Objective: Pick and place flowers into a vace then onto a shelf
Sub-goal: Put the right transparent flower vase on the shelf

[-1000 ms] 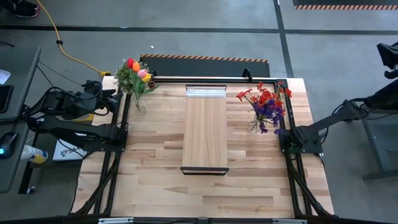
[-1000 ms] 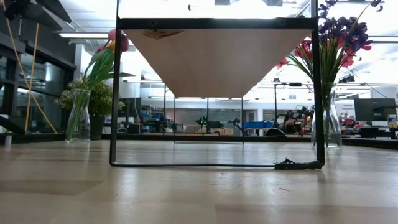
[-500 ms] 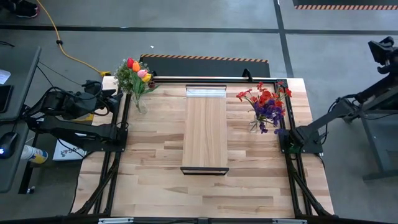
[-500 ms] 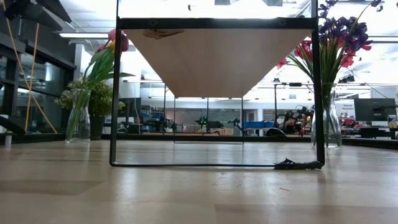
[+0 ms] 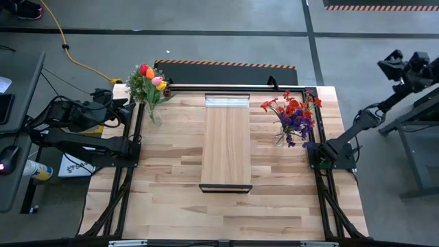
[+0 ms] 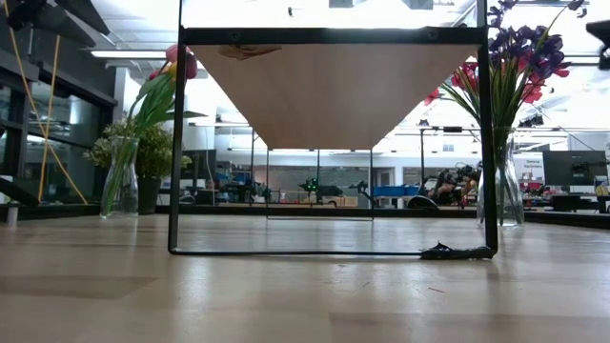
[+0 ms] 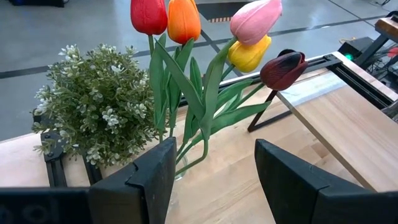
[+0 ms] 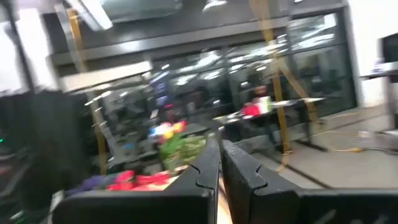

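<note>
Two dark robot arms stood at the table's sides, each built of slim black tubular links joined by bulkier rounded joints, rising from black blocky bases bolted to a black metal frame. The left gripper (image 7: 211,180) had two broad, matte black fingers (image 7: 146,183) with angular, stepped inner edges and flat faces. The right gripper (image 8: 220,163) showed two narrower black fingers (image 8: 202,171) with small notches along their inner edges, mounted on a wide black crossbar. No markings or screws could be made out.
</note>
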Robot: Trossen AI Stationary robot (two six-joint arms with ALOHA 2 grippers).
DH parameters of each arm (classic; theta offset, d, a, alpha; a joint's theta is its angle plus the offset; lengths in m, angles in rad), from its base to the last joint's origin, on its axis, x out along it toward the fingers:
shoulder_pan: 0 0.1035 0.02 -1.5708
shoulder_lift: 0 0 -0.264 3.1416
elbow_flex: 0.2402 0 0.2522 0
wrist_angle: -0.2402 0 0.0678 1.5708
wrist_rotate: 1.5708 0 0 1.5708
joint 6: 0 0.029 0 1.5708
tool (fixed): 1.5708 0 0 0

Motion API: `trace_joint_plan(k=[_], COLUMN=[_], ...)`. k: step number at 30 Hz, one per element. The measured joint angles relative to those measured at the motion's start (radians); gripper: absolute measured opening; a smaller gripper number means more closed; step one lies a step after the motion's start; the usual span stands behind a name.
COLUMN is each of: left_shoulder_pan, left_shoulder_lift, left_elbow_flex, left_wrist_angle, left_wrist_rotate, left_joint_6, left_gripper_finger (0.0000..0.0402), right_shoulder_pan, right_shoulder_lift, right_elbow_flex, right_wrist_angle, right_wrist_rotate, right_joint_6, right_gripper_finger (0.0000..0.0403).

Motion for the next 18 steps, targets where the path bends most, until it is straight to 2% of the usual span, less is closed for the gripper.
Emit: trace_joint_plan(k=[3, 7, 18], left_shoulder_pan=[0.000, 0.000, 0.000], left_shoulder_lift=[0.000, 0.000, 0.000], left_elbow_flex=[0.000, 0.000, 0.000], left_wrist_angle=[0.008, 0.015, 0.014], left_wrist_rotate=[0.006, 0.008, 0.008], left_joint_6=[0.000, 0.002, 0.010], left_gripper_finger=[0.0248, 0.0248, 0.0248], right_shoulder_pan=[0.002, 0.009, 0.009], right_shoulder_lift=[0.002, -0.001, -0.004], right_elbow_flex=[-0.031, -0.114, -0.312], right_wrist_angle=[-0.001, -0.001, 0.001], right_wrist_rotate=[-0.024, -0.066, -0.094], right_joint_6=[-0.020, 0.114, 0.216], right_gripper_finger=[0.0009, 0.0007, 0.0025])
